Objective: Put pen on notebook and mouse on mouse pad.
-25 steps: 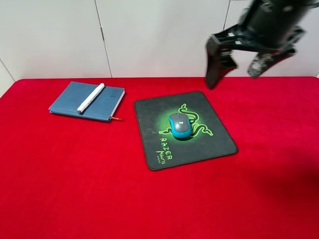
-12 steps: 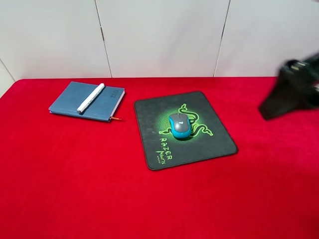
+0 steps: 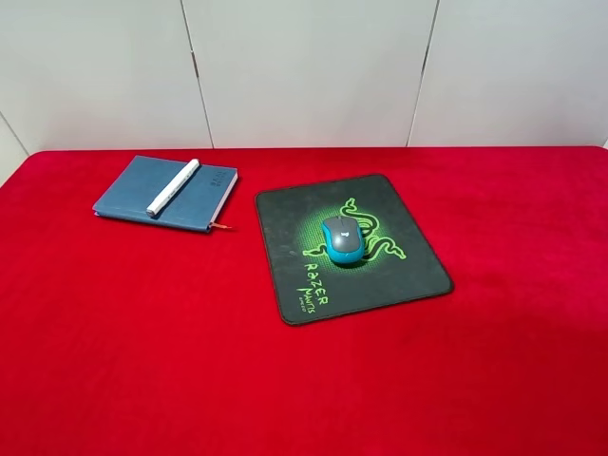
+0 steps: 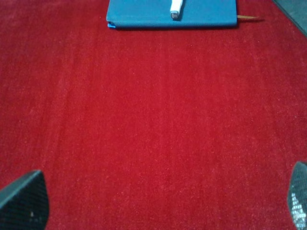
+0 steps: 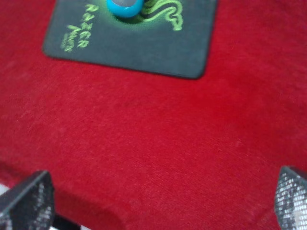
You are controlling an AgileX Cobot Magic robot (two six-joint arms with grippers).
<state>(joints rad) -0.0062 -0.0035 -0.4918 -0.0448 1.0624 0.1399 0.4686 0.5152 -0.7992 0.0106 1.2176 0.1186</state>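
Note:
The white pen [image 3: 173, 187] lies diagonally on the slate-blue notebook [image 3: 190, 201] at the table's back left, orange ribbon poking out. The grey and teal mouse [image 3: 342, 237] sits in the middle of the black mouse pad [image 3: 394, 271] with its green emblem. Neither arm shows in the high view. In the left wrist view the left gripper [image 4: 153, 206] is open over bare red cloth, well short of the notebook [image 4: 201, 12] and pen [image 4: 175, 8]. In the right wrist view the right gripper [image 5: 163, 201] is open near the table edge, away from the pad [image 5: 158, 48] and mouse [image 5: 124, 6].
A red cloth [image 3: 142, 332] covers the whole table. White wall panels [image 3: 304, 66] stand behind it. The table's near edge [image 5: 96, 211] shows in the right wrist view just under the gripper.
The right arm has swung from above the pad's back right off to the right and out of the high view. Pen, notebook, mouse and pad have not moved.

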